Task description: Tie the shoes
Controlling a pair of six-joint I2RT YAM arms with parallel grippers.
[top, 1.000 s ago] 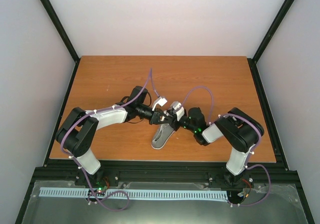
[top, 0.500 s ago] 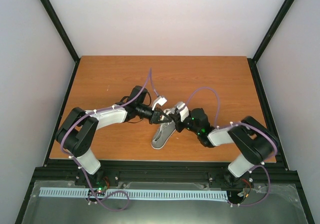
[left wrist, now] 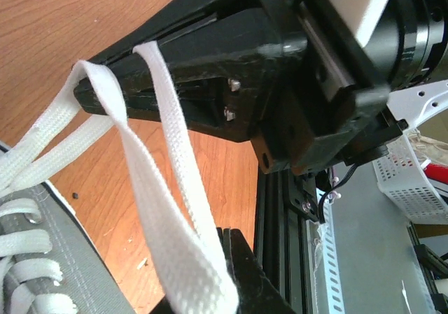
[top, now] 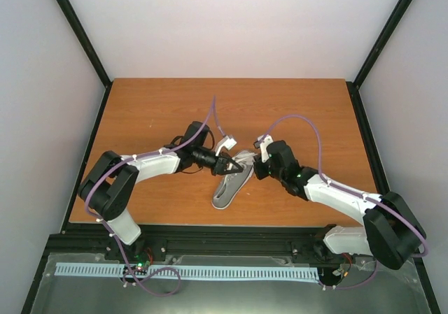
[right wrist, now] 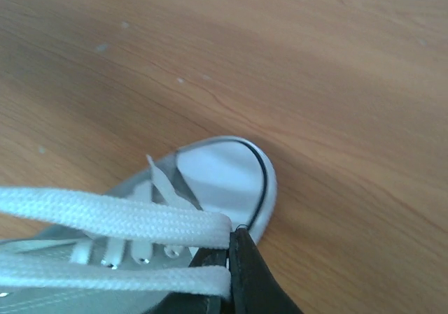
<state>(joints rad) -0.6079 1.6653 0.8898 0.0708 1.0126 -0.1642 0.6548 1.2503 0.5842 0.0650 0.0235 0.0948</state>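
Observation:
The grey shoe (top: 227,188) with white sole lies on the table between both arms; its white toe cap (right wrist: 224,177) shows in the right wrist view. My left gripper (top: 233,165) (left wrist: 227,236) is shut on a loop of white lace (left wrist: 164,188) that rises from the shoe (left wrist: 42,265). Just to its right, my right gripper (top: 257,167) (right wrist: 231,243) is shut on a folded loop of lace (right wrist: 119,216) above the eyelets. The left wrist view shows the right gripper's black fingers (left wrist: 203,90) with lace pinched at their tip.
Wooden table (top: 294,111) with a black frame rail (top: 231,237) along its near edge. Purple cables (top: 213,118) arc over both arms. A pale blue slotted strip (top: 189,272) lies below the rail.
The right gripper has shut on the lace and drawn back to the right, away from the left gripper. The right arm has stretched out low and its elbow swung right. The left arm barely moved.

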